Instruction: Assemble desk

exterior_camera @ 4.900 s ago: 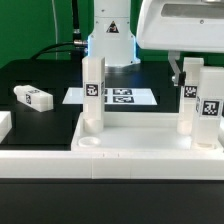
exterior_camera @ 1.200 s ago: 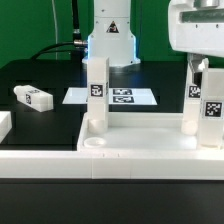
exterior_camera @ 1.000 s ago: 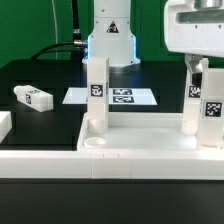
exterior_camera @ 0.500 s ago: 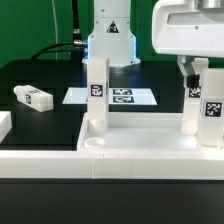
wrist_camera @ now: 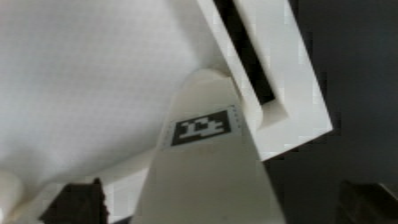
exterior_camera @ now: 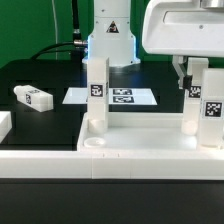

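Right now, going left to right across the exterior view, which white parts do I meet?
A white piece cut by the edge → lying leg → left upright leg → right upright leg → tagged leg at the right edge.

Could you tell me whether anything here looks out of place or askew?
Nothing looks damaged or spilled. Only one loose leg lies on its side on the black table, at the exterior view's left, apart from the tabletop.

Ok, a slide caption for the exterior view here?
Gripper over an upright leg on the tabletop, a second leg standing to the exterior view's left, a third leg lying loose.
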Tool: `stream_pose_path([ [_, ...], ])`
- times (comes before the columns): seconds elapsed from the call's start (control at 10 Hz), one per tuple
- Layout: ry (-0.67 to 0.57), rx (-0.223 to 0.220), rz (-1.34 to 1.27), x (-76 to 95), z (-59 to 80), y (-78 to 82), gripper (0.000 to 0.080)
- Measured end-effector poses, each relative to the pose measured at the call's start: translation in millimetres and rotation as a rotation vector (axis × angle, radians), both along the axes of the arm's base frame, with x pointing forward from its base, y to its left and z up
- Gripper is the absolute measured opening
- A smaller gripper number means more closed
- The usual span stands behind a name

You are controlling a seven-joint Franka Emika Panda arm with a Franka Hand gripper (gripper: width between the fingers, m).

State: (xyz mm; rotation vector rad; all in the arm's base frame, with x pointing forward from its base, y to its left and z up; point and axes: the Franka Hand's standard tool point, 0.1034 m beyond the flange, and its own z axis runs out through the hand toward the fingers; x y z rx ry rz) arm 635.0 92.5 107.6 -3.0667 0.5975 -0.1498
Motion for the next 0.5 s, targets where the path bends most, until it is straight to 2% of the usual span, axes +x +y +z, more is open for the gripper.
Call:
stream_pose_path([
  [0.2,0.000,-0.015,0.094,0.2,0.1,-0.3,0.0627],
  [0.3,0.000,-0.014,0.081,0.1,-0.1,-0.6,0.0456],
  [0.4,0.000,-0.014,0.081,0.1,-0.2,-0.7,0.0456],
  [0.5,0.000,-0.014,0.081,0.1,-0.2,-0.9,0.0288],
])
